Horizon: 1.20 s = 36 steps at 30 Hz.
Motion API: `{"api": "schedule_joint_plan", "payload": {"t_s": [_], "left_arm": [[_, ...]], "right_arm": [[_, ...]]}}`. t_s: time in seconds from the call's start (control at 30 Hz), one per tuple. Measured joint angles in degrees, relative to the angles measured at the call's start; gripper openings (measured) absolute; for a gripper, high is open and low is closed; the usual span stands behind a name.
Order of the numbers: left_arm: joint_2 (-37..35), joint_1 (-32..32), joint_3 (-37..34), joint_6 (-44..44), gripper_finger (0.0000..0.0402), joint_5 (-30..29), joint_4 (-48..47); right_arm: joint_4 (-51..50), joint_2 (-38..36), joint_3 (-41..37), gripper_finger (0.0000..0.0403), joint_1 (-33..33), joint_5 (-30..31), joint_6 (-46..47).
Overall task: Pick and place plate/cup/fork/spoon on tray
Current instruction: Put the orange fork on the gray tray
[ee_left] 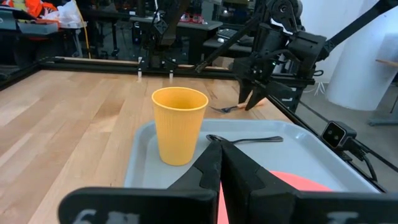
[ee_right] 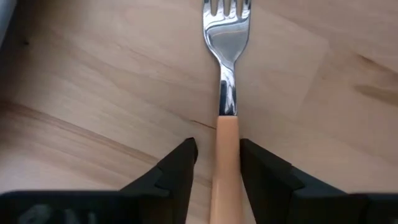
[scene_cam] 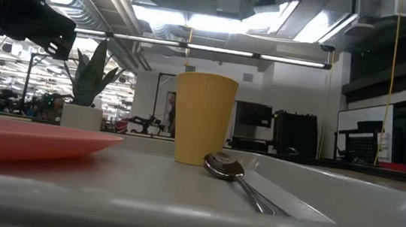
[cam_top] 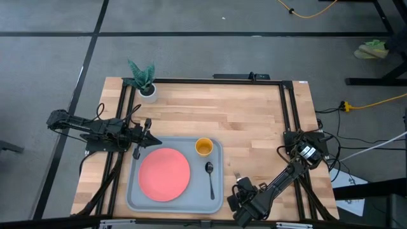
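Bare wood table [ee_right: 93,93] surrounds fork [ee_right: 226,93]; right tool [ee_right: 219,163] straddles its handle.

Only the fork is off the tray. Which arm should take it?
Right. The right gripper already straddles the fork handle on the table, fingers open. The left gripper hangs shut at the tray far edge, away from it.

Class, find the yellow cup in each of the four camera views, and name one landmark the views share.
High view: the cup stands in the tray's far right corner.
Low view: the cup is at centre, behind the spoon.
Left wrist view: the cup is left of centre.
Right wrist view: not in it.
Shared landmark: the spoon beside it.
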Motion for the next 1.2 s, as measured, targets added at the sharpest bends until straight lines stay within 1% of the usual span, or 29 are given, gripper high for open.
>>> {"api": "schedule_joint_plan", "payload": {"t_s": [0.33,0.47,0.63,0.73,0.87,0.93,1.0,1.1,1.2], "left_arm": [[0.0,0.0,0.0,0.0,0.0000,0.0,0.0],[0.0,0.0,0.0,0.0,0.0000,0.0,0.0],[0.0,0.0,0.0,0.0,0.0000,0.0,0.0],[0.0,0.0,0.0,0.0,0.0000,0.0,0.0],[0.0,0.0,0.0,0.0,0.0000,0.0,0.0],[0.0,0.0,0.0,0.0,0.0000,0.0,0.0],[0.0,0.0,0.0,0.0,0.0000,0.0,0.0],[0.0,0.0,0.0,0.0,0.0000,0.0,0.0],[0.0,0.0,0.0,0.0,0.0000,-0.3,0.0]], "right_arm": [[0.7,0.0,0.0,0.0049,-0.1,-0.3,6.2],[0.7,0.0,0.0,0.0047,-0.1,-0.4,6.7],[0.6,0.0,0.3,0.0047,-0.1,-0.5,10.5],[0.0,0.1,1.1,0.0047,-0.1,-0.7,11.1],[-1.6,0.7,5.5,0.0047,-0.1,-1.9,11.6],[-5.8,-0.1,8.9,0.0047,0.0,-2.0,12.8],[-10.2,-0.5,12.9,0.0047,0.1,-0.7,14.1],[-15.9,-0.5,17.0,0.0047,0.0,3.9,15.6],[-14.8,-0.5,19.7,0.0047,-0.3,9.2,15.4]]}}
